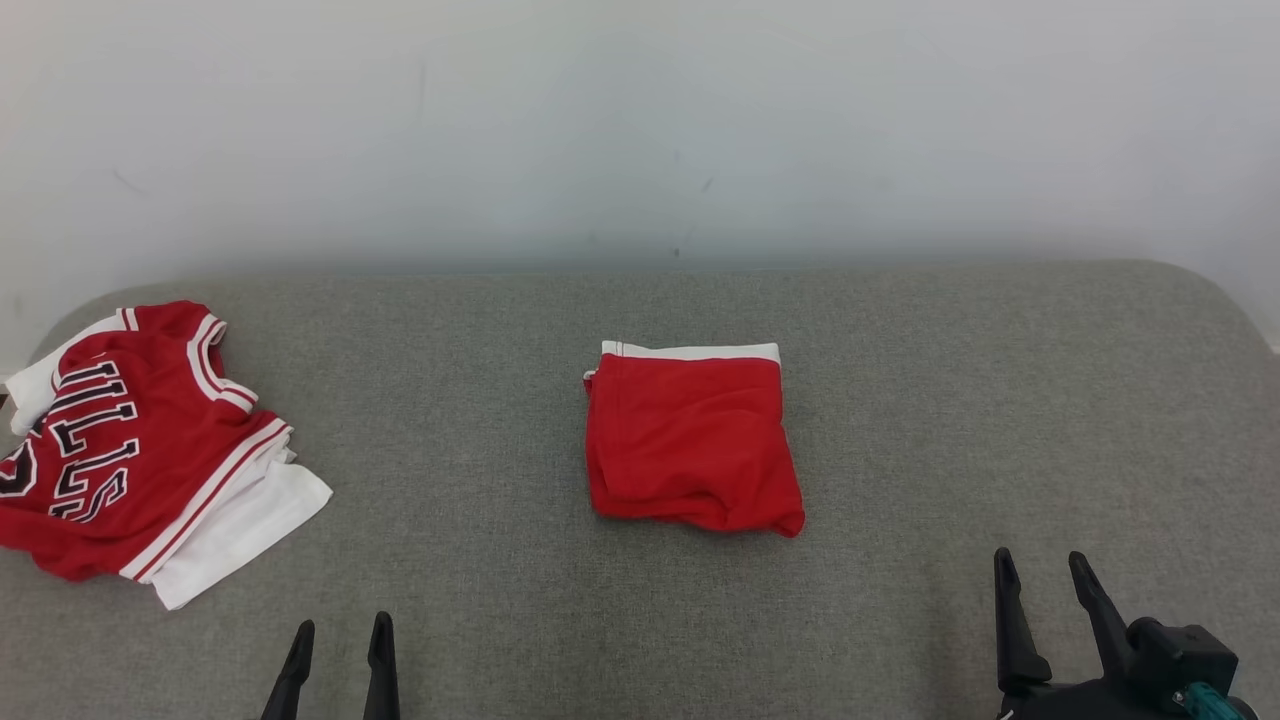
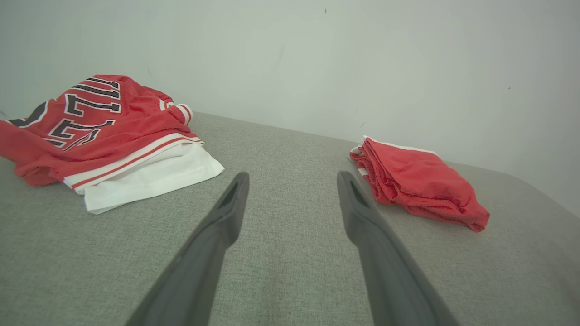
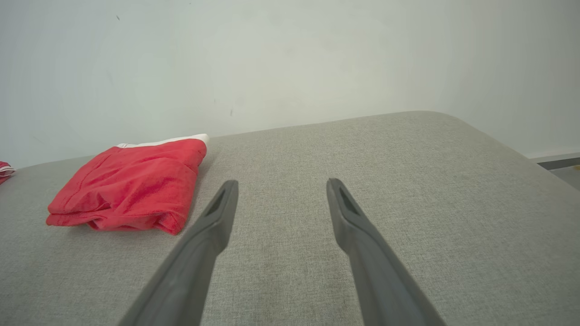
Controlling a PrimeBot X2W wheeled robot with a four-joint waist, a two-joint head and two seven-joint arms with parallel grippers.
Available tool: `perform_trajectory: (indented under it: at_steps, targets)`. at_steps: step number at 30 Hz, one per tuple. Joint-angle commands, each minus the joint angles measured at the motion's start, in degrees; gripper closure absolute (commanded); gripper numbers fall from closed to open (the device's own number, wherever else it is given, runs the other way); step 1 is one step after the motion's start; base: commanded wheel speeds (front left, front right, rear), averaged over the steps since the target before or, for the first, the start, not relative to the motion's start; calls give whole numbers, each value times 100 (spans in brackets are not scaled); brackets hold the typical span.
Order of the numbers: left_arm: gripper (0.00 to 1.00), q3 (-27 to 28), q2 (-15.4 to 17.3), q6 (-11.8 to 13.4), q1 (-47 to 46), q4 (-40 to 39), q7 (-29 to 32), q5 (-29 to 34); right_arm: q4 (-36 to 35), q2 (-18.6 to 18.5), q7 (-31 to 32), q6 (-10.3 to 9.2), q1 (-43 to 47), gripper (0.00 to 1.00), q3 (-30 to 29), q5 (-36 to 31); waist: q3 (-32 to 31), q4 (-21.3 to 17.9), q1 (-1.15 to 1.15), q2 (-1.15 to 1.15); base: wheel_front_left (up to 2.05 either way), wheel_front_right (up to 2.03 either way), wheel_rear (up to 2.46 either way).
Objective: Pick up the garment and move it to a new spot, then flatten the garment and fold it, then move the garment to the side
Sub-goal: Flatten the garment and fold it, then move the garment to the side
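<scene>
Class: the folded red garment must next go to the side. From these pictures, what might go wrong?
1. The folded red garment is stacked loose layers; a pinch on the top layer alone would probably unfold it on lifting.
2. Carried left, it may land on the lettered jersey pile.
3. Dragged by the open right gripper, it may rumple on the grey fabric surface.

Shorts [image 1: 690,440] centre of cushion [image 1: 950,420]; jersey [image 1: 130,440] well apart, left edge.
</scene>
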Motion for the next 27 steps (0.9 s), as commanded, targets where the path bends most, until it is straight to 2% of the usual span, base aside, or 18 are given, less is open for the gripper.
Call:
perform_trajectory:
  at_steps: [1, 21, 27]
  targets:
    - [0, -17, 11, -4, -41, 40, -19, -19, 16, -3, -32, -12, -70, 0, -6, -19, 5, 9, 1, 0, 0, 0, 0]
    - [0, -140, 46, -5, -142, 126, -19, -97, 19, -2, 44, -12, -104, 0, 74, 5, 65, 107, 1, 0, 0, 0, 0]
    - [0, -225, 40, -5, -181, 133, -19, -119, -81, -2, 352, -12, -225, 0, 194, -45, 66, 238, 1, 0, 0, 0, 0]
